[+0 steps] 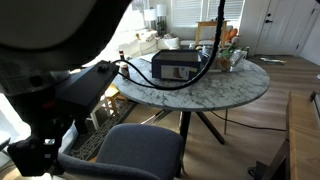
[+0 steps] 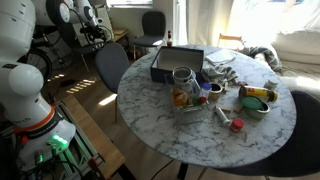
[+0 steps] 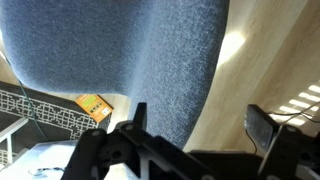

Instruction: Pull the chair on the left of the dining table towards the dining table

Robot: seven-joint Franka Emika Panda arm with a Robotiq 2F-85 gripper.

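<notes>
Chair (image 3: 120,50): blue-grey fabric, filling most of the wrist view.
Hand (image 3: 200,118): fingers apart, chair's edge between them.
Desk (image 2: 190,135): round marble top, chair close beside it.

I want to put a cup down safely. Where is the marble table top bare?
On the dining table, the near edge is bare, also the rim between the black box and the chair. Crowded: around the jar and bowl.

no legible text, labels, brands or numbers in any view
</notes>
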